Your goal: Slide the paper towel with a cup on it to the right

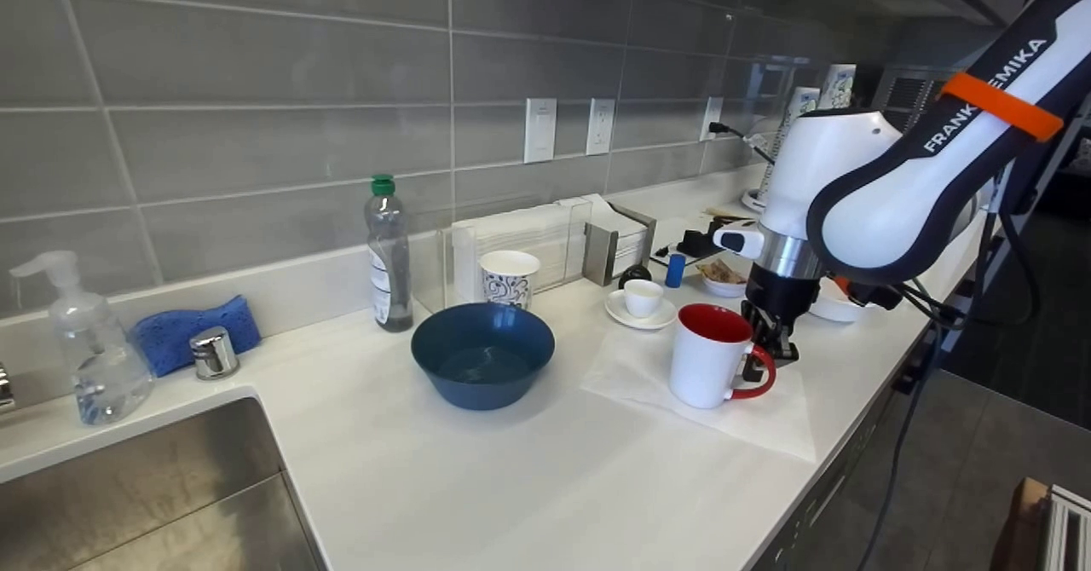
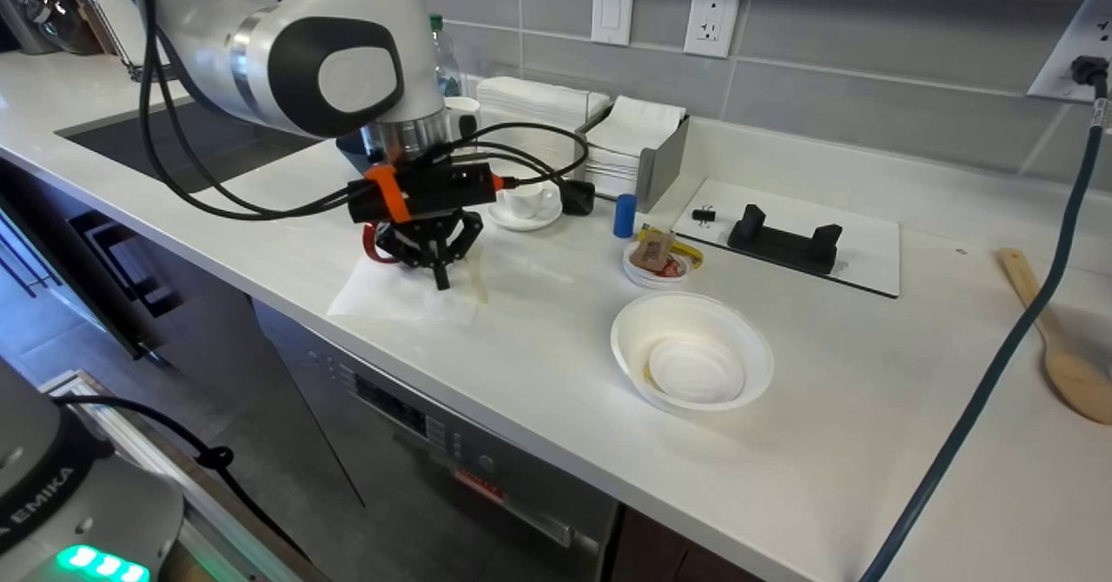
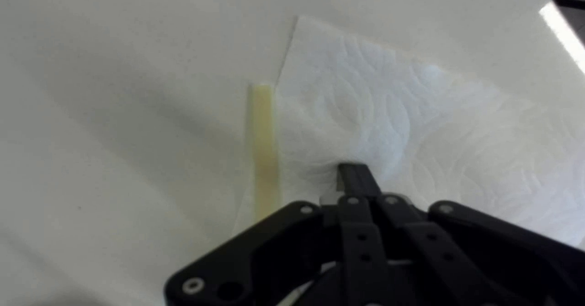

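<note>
The paper towel (image 1: 776,422) is a thin white sheet lying flat on the counter; it also shows in an exterior view (image 2: 391,297) and in the wrist view (image 3: 347,96). The cup (image 1: 706,366), a mug with a white outside, red inside and red handle, stands upright on it. In an exterior view only the cup's red handle (image 2: 372,241) shows behind the gripper (image 2: 441,280). My gripper points down beside the handle. In the wrist view its fingers (image 3: 358,178) are together and their tips touch the towel, which wrinkles around them. Whether any paper is pinched is hidden.
A yellowish strip (image 3: 265,155) lies along the towel's edge. A blue bowl (image 1: 483,358), a small white cup with saucer (image 1: 643,300), a patterned cup (image 1: 509,277) and a white bowl (image 2: 692,352) stand nearby. A blue cylinder (image 2: 625,215) and a packet dish (image 2: 656,265) are near the towel.
</note>
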Controlling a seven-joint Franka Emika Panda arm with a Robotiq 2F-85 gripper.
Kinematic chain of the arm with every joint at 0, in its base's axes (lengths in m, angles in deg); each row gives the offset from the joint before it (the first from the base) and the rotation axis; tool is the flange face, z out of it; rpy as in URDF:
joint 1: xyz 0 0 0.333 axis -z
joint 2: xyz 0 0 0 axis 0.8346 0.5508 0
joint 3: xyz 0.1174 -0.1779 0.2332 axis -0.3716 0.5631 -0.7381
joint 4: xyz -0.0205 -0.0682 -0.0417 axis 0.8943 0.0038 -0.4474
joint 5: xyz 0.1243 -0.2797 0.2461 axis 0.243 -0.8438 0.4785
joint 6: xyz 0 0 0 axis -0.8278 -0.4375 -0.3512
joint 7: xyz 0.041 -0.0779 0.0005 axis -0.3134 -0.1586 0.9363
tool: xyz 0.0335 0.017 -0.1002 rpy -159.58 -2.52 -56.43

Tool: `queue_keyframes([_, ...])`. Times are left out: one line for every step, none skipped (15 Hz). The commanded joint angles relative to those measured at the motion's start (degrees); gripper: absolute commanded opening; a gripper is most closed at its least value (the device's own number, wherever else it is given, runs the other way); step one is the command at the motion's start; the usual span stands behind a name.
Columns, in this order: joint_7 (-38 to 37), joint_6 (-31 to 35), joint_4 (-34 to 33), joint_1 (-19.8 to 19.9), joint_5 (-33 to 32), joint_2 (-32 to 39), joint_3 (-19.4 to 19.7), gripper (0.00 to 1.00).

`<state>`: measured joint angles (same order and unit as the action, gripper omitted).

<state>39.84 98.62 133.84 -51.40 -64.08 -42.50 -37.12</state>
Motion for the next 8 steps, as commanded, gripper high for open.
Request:
queue_keyframes([-1.92, 1.00, -0.04, 0.39, -2.16, 1.91, 0.76, 0.00])
queue_keyframes([-1.92, 0.90, -0.04, 0.32, -2.17, 1.80, 0.71, 0.00])
queue_keyframes([-1.89, 1.07, -0.04, 0.28, -2.33, 1.69, 0.67, 0.00])
queue_keyframes([-2.06, 0.95, -0.05, 0.27, -2.47, 1.54, 0.66, 0.00])
queue_keyframes([-1.78, 0.86, -0.04, 0.15, -1.60, 1.40, 0.54, 0.00])
queue_keyframes([-0.84, 1.09, -0.04, -0.02, -0.24, 1.25, 0.38, 0.26])
queue_keyframes([0.18, 1.02, -0.01, -0.22, 0.70, 0.99, 0.20, 0.28])
queue_keyframes([1.31, 1.09, 0.23, -0.43, 1.97, 0.53, 0.01, 0.33])
